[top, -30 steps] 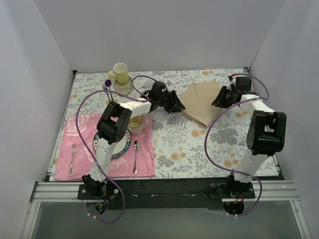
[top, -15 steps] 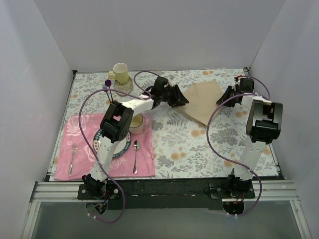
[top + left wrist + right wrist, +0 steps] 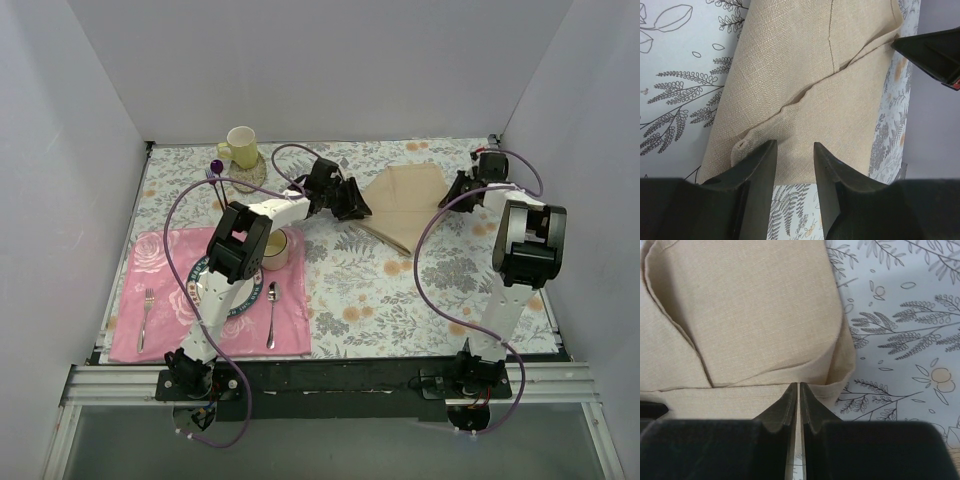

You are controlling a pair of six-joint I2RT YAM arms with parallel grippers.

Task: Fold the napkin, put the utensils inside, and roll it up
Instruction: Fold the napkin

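Note:
The beige napkin point(image 3: 402, 203) lies partly folded on the grey floral tablecloth at the back centre-right. My left gripper point(image 3: 356, 206) is at its left edge, jaws open, tips just over the cloth's edge point(image 3: 805, 90); the left gripper point(image 3: 794, 146) holds nothing. My right gripper point(image 3: 457, 194) is at the napkin's right corner. In the right wrist view the right gripper point(image 3: 798, 386) is shut, with a thin strip of napkin point(image 3: 740, 305) showing between the fingers. A spoon point(image 3: 272, 311) and a fork point(image 3: 146, 318) lie on the pink placemat point(image 3: 290, 330) at the front left.
A plate point(image 3: 203, 275) with a small bowl point(image 3: 273, 248) sits on the placemat. A yellow mug point(image 3: 240, 147) and purple-tipped sticks point(image 3: 215, 168) stand at the back left. White walls close in the back and both sides. The right gripper's tip shows in the left wrist view point(image 3: 935, 50).
The right gripper moved slightly back and right at the napkin's corner, and closed. The left gripper stayed at the napkin's left edge.

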